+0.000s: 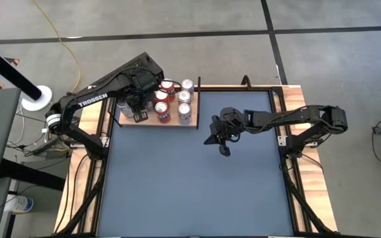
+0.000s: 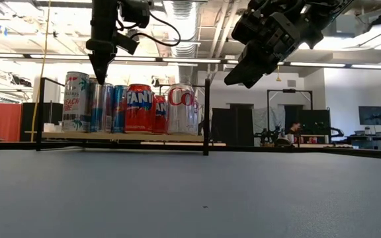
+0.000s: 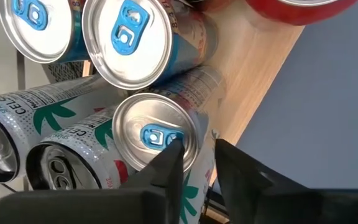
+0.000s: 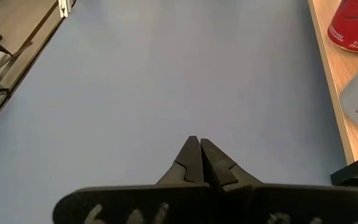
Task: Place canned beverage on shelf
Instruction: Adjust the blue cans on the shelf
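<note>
A: Several cans [image 1: 174, 101] stand packed on the shelf [image 1: 152, 121], which sits at the table's [image 1: 190, 185] far left corner. Low view reads them along the board: a tall white can with palm print [image 2: 76, 101], slim blue-and-silver ones, a red Fanta can [image 2: 139, 108], a silver cola can [image 2: 182, 108].

B: And the left gripper [image 1: 139, 100]?

A: Above the shelf's left end, pointing down over the cans. In the low view its tip hangs just above the can tops, not touching. The wrist camera looks down on a white can with a blue tab [image 3: 156, 131]. The fingers [image 3: 168, 167] show a narrow gap between them, with nothing in it. Nearly closed, not holding anything.

B: Right gripper [image 1: 222, 142]?

A: Raised over the bare blue tabletop, right of the shelf and well apart from it. Fingers pressed together, empty.

B: Beyond the table?

A: A workshop room; a person [image 2: 295, 130] seated far back.
</note>
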Controlling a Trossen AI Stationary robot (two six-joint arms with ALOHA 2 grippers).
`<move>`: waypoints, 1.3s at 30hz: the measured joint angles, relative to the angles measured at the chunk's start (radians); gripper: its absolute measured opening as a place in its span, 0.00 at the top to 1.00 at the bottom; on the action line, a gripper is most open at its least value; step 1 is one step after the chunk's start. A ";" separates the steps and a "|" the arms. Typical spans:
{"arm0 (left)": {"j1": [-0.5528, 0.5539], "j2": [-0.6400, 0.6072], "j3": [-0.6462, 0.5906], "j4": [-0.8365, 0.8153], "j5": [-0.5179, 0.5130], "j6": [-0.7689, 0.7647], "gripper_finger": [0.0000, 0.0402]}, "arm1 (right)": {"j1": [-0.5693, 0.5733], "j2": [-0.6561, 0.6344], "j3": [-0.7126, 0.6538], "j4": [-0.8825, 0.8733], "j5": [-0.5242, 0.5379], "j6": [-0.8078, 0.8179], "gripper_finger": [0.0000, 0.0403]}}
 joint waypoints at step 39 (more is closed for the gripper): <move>0.001 0.008 0.129 -0.017 -0.072 -0.053 0.95 | 0.015 0.000 0.000 0.000 0.000 0.003 1.00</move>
